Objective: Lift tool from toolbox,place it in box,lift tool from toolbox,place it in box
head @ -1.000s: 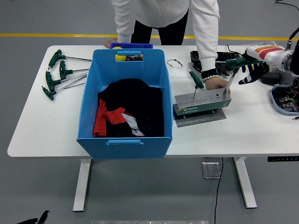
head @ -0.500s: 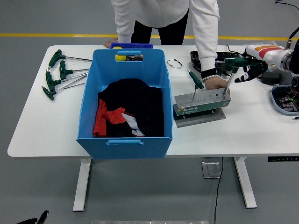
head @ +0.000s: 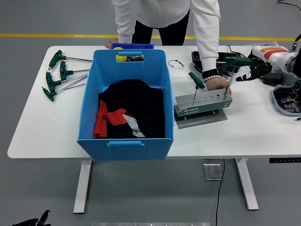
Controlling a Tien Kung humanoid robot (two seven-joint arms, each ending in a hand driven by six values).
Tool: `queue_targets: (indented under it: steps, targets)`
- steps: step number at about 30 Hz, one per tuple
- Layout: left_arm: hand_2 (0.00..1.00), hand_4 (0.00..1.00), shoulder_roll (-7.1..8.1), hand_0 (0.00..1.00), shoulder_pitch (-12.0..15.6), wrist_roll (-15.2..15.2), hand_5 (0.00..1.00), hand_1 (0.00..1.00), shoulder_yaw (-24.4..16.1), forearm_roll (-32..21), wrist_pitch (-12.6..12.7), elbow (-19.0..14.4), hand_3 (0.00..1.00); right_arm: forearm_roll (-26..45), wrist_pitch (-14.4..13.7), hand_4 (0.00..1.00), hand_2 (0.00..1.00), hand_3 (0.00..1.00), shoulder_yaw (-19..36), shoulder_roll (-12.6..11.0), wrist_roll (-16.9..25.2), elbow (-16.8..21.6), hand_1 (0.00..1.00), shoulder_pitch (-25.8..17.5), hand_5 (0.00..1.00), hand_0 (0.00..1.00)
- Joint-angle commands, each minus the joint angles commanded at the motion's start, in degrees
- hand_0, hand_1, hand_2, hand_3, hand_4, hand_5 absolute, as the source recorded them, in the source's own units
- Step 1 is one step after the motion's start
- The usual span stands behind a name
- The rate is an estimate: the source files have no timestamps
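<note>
The robot's right hand (head: pixel 254 71) grasps a green T-handle tool (head: pixel 231 70) standing in the toolbox (head: pixel 203 104) near the table's (head: pixel 47 127) right side — a person's hand (head: pixel 218 84) steadies it — the arm cut off at the frame.

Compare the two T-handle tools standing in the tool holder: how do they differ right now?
The left T-handle tool stands free with nothing touching it; the right T-handle tool has the robot's right hand at its handle. The left one sits lower, the right one reaches higher. Both have green handles and stand in the tool holder.
</note>
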Motion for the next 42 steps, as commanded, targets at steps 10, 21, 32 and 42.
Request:
queue_targets:
  steps: [10, 21, 32, 42]
  targets:
    - [0.812, 0.669, 0.04, 0.807, -0.35, -0.42, 0.998, 0.786, 0.52, -0.79, -0.01, -0.03, 0.831, 1.08, 0.04, 0.998, 0.124, 0.142, 0.27, 0.91, -0.79, -0.34, 0.087, -0.33, 0.655, 0.119]
    - [0.811, 0.67, 0.1, 0.806, -0.49, -0.45, 0.998, 0.786, 0.53, -0.67, -0.06, -0.04, 0.831, 3.3, -3.0, 0.998, 0.116, 0.131, 0.1, 2.38, -2.7, -1.11, 0.077, -0.87, 0.674, 0.111]
    - [0.811, 0.669, 0.17, 0.806, -0.6, -0.56, 0.998, 0.786, 0.63, -0.58, -0.13, 0.0, 0.83, 3.08, -2.96, 0.998, 0.145, 0.156, -0.78, 3.49, -2.91, -0.76, 0.103, -0.57, 0.681, 0.149]
    - [0.811, 0.669, 0.24, 0.806, -0.88, -0.61, 0.998, 0.786, 0.65, -0.5, -0.12, -0.02, 0.83, 3.49, -3.34, 0.998, 0.151, 0.164, -1.37, 4.39, -3.23, -0.76, 0.109, 0.06, 0.684, 0.166]
